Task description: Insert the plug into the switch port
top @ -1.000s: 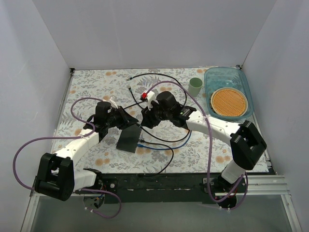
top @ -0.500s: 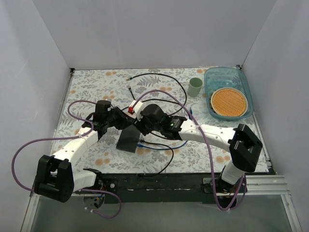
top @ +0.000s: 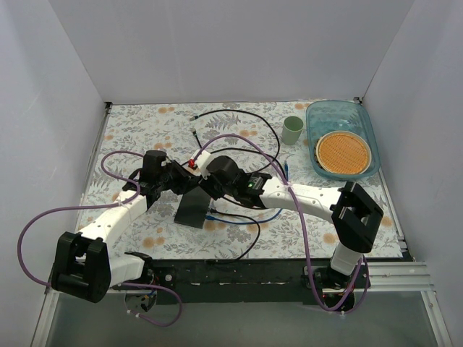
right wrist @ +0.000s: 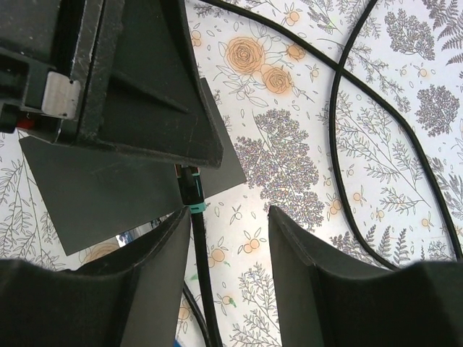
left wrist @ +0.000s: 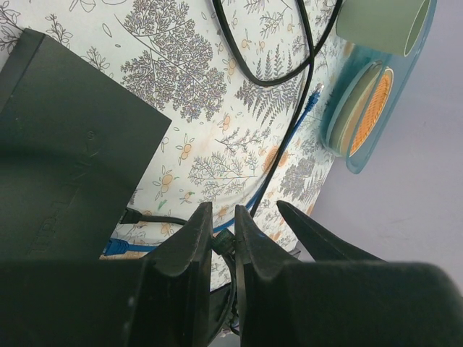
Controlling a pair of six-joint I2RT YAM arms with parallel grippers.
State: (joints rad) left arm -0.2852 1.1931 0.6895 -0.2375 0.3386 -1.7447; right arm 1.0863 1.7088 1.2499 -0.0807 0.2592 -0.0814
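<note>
Grey switch box (top: 194, 208), one; black plug (right wrist: 189, 189), one; right jaws apart, left jaws nearly shut.

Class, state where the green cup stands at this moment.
In the top view, the green cup stands far back on the right, just left of the blue tray holding the orange mat.

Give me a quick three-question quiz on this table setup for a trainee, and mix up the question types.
1. True or false: the cup stands inside the tray.
2. What lies in the tray? A) woven disc B) banana C) sponge
3. Fill in: the cable between the right fingers is ___ in colour.
Key: 1 false, the cup stands beside the tray; 2 A, the woven disc; 3 black.
</note>
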